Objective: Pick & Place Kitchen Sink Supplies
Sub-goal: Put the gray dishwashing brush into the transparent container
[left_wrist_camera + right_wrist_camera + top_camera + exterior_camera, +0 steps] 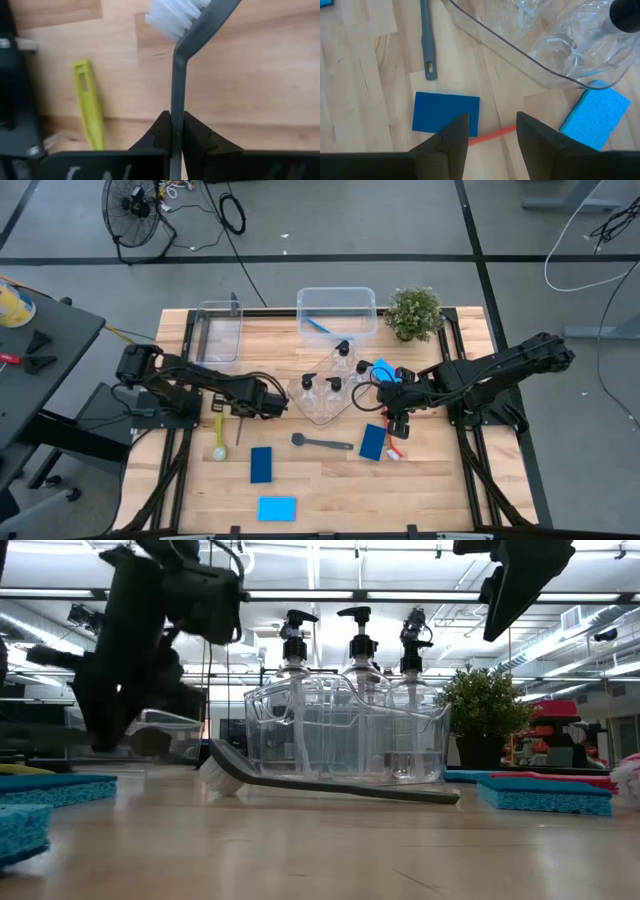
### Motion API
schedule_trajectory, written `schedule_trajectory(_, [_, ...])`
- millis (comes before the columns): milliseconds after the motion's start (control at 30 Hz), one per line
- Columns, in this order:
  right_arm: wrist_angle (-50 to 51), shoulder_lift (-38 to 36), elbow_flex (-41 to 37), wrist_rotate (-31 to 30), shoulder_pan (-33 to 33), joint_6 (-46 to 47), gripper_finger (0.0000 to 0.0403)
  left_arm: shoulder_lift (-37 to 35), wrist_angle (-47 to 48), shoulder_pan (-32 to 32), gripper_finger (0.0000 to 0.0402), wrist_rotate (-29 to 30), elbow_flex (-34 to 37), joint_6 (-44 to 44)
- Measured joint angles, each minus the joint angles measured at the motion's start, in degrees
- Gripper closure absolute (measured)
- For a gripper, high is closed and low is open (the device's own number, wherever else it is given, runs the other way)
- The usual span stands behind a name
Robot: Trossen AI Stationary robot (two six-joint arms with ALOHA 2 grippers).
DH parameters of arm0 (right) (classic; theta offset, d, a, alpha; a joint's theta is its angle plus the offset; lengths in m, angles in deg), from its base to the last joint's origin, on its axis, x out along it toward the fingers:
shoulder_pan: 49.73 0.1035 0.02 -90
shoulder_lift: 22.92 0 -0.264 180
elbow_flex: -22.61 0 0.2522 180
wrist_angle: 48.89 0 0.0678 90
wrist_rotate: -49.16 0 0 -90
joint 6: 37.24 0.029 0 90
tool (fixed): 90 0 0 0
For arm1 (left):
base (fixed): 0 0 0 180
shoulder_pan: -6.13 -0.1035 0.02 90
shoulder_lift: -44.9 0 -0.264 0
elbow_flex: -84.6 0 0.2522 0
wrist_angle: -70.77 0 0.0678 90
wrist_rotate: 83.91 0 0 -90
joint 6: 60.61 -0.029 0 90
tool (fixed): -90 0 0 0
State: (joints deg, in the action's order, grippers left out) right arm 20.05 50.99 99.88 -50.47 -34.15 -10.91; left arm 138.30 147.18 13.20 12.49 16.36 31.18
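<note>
My left gripper [175, 131] is shut on a dark brush with white bristles [172, 17], at the table's left middle [243, 410]. Part of its handle [238, 430] shows beside the arm. A yellow-green brush [218, 432] lies flat just left of it. My right gripper [492, 132] hovers open above a red brush handle [490, 135] and a dark-blue sponge [445, 114], touching neither. Several clear pump bottles [355, 650] stand in a clear tray [322, 412]. A grey brush [322, 443] lies flat on the table. My left gripper pinches the dark brush's handle [175, 100] between its two fingers, just behind the bend below the bristle head. The fingers come from above, pointing down, and lie across the handle. The head sticks out past the fingertips, above the wood; the handle's other end shows on the front side of the arm.
A clear bin [337, 302] holding a blue brush [318, 326], a second clear bin [218, 330] and a potted plant [413, 312] stand along the far edge. A light-blue sponge [597, 112] lies by the tray. Two more sponges [261, 464] [277, 508] lie near the front.
</note>
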Motion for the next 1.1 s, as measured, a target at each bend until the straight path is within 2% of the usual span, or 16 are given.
schedule_trajectory(233, [-0.26, -0.02, 0.0, 0.0, 0.0, -0.28, 0.0238, -1.5, 8.73, 0.94, 0.0377, 4.09, -8.17, -1.3])
schedule_trajectory(533, [-0.26, -0.02, 0.0, 0.0, 0.0, -1.43, 0.0238, -3.26, 21.19, -0.22, 0.0374, 15.38, -22.97, -10.73])
schedule_trajectory(700, [-0.36, -0.02, 0.0, 0.0, 0.0, -1.8, 0.0238, -3.51, 21.89, -2.91, 0.0379, 24.12, -32.05, -26.46])
schedule_trajectory(900, [-0.43, -0.02, 0.0, -0.02, 0.01, -1.76, 0.0238, -3.5, 17.27, -9.01, 0.0368, 31.85, -40.2, -45.51])
schedule_trajectory(967, [-0.5, -0.02, 0.0, -0.36, 0.02, -1.48, 0.0238, -3.58, 12.32, -11.67, 0.037, 32.23, -41.82, -54.71])
schedule_trajectory(1100, [-0.68, -0.02, 0.0, -1.72, 0.02, -0.87, 0.0238, -3.49, -1.58, -17.17, 0.0375, 27.37, -42.65, -72.02])
